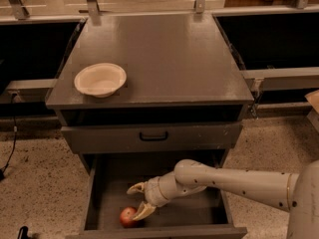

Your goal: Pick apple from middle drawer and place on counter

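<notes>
Gripper: my gripper (132,202) hangs low inside the middle drawer (199,215), toward its front left, with its two tips spread apart.
Fingers: the lower finger (143,211) slants down and left toward the apple; the upper one (135,187) points toward the drawer's left wall.
Apple: the apple (127,216) lies on the drawer floor at the front left. My lower finger covers its right edge, so I cannot tell whether they touch.
Arm: my arm (234,180) crosses the drawer from its right side, hides part of the floor and is cut off by the frame.
Drawer depth: the drawer's back is lost in shadow.
Upper drawer front: a shut drawer front (199,136) with a black handle sits directly above the drawer.
Worktop: the worktop (164,54) lies above the drawer.
Bowl: a cream bowl (99,79) stands on the worktop, above the drawer's left side.
</notes>
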Tool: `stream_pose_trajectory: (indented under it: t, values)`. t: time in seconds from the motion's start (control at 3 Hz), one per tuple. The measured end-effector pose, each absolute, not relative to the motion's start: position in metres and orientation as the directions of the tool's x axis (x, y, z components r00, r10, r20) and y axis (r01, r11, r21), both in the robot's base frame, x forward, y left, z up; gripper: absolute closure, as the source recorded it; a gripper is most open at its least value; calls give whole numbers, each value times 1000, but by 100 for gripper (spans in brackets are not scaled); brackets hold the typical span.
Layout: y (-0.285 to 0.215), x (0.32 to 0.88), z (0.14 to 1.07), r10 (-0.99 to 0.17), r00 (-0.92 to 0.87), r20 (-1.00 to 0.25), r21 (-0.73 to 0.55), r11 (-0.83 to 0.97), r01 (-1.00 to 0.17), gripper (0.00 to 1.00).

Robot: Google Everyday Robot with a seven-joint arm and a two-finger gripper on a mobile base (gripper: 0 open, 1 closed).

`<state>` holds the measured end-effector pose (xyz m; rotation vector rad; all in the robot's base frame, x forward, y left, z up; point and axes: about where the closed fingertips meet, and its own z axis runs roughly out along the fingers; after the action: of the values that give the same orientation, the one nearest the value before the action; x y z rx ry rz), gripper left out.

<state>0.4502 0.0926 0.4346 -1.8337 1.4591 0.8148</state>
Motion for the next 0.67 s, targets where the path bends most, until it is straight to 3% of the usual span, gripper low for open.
stream_pose_trajectory:
  t: [0.67]
  values:
    - [104,434,405,-549,190,-814,-51,-258,-965,38]
